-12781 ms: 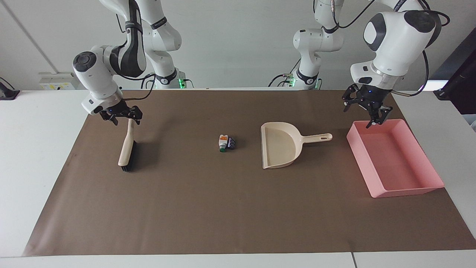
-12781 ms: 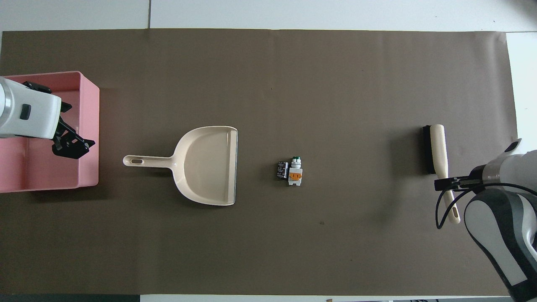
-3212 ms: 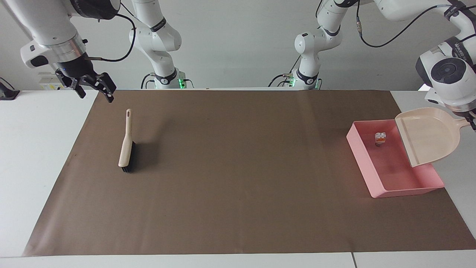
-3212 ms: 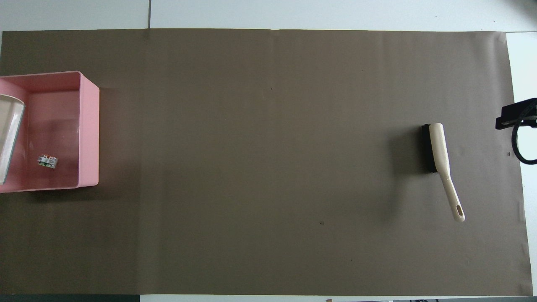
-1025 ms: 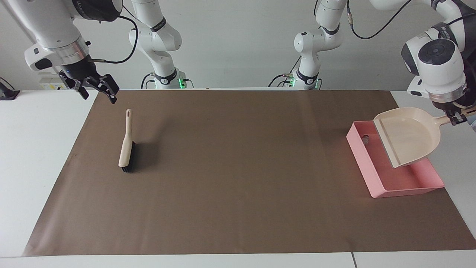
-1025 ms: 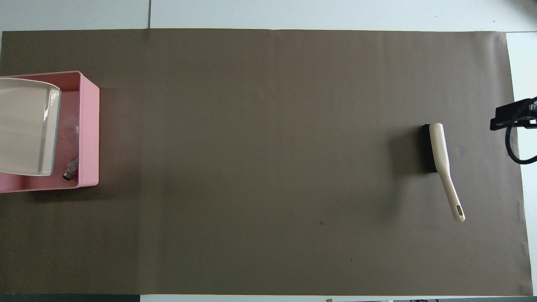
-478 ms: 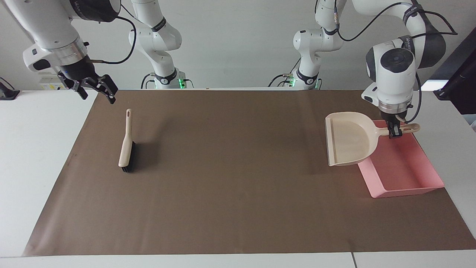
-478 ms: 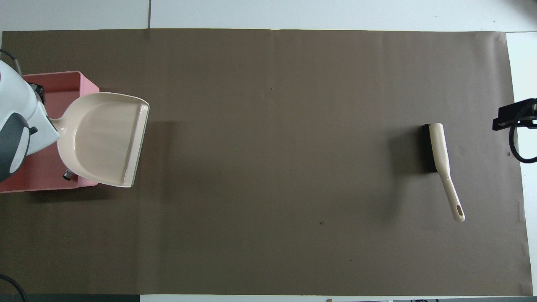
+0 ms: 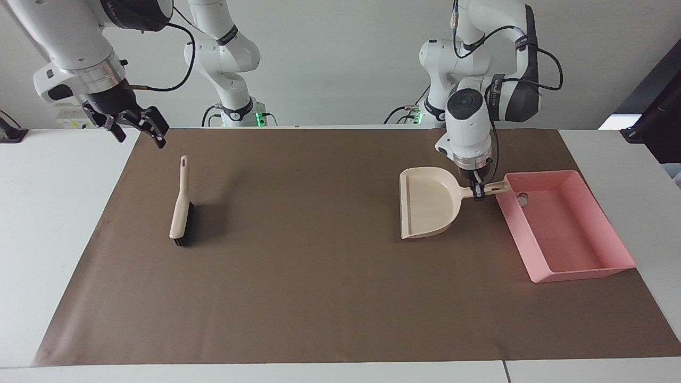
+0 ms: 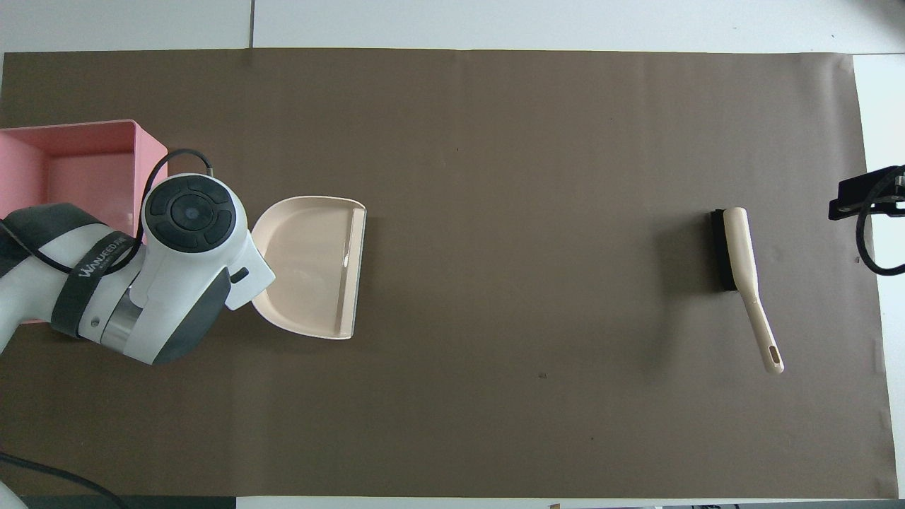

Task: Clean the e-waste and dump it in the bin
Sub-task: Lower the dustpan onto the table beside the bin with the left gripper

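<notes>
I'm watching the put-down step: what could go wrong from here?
1. The left end effector grips the dustpan only by its thin handle, so the pan may swing or drop.
2. The handle tip sits close to the pink bin; a sideways move might nudge it.
3. E-waste lies against the bin's wall; a knock could jolt it.

The left arm reaches out from its base and bends down steeply, its wrist slanting down over the desk toward the left arm's end. The left gripper point(image 9: 478, 192) is clamped on the dustpan handle point(image 9: 487, 189), fingers pinched tight, though the overhead view hides them under the wrist. The right arm waits, raised above the desk corner at its own end, nearest the robots; the right gripper point(image 9: 139, 126) hangs almost straight down, fingers spread wide.
</notes>
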